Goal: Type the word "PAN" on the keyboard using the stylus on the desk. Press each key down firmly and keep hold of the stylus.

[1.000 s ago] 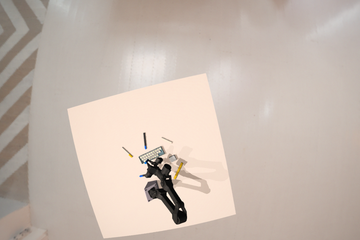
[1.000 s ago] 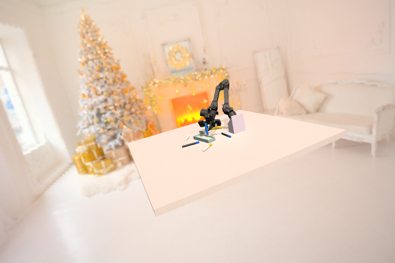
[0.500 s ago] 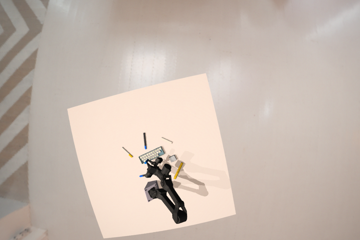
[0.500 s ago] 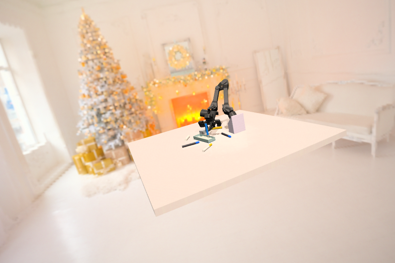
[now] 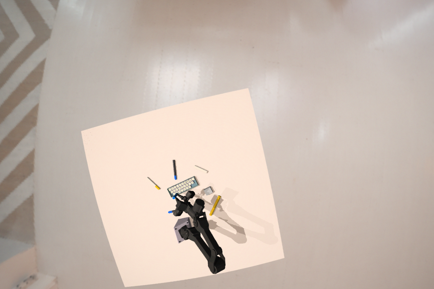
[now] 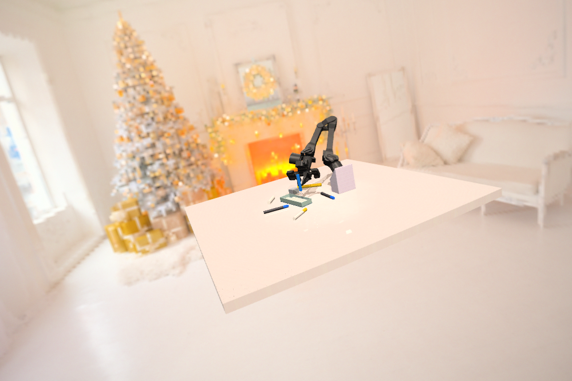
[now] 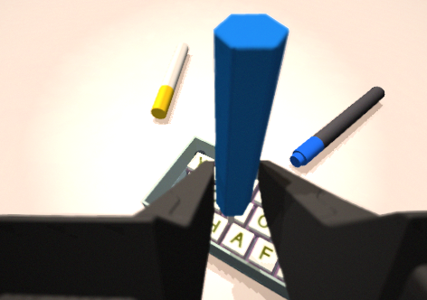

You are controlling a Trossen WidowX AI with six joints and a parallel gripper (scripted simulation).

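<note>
My gripper (image 5: 177,196) (image 6: 299,178) (image 7: 236,170) is shut on the blue stylus (image 6: 298,181) (image 7: 242,113), which stands nearly upright over the keyboard with its thin tip down. The keyboard (image 5: 182,185) (image 6: 295,202) is a grey-green tray with pale lettered keys. In the wrist view the tip shows at the far edge of the A key (image 7: 238,239); whether it touches a key cannot be told. The F key (image 7: 265,254) lies just right of A, and part of an H key (image 7: 215,228) shows to its left. The fingers and stylus hide most other keys, and I cannot make out P or N.
A white pen with a yellow cap (image 5: 157,187) (image 7: 161,100) and a black pen with a blue cap (image 5: 174,167) (image 7: 345,119) lie beyond the keyboard. A thin white pen (image 5: 200,168), a grey block (image 5: 207,190) and a yellow marker (image 5: 215,205) lie around it. A lilac block (image 6: 346,179) stands by the arm's base.
</note>
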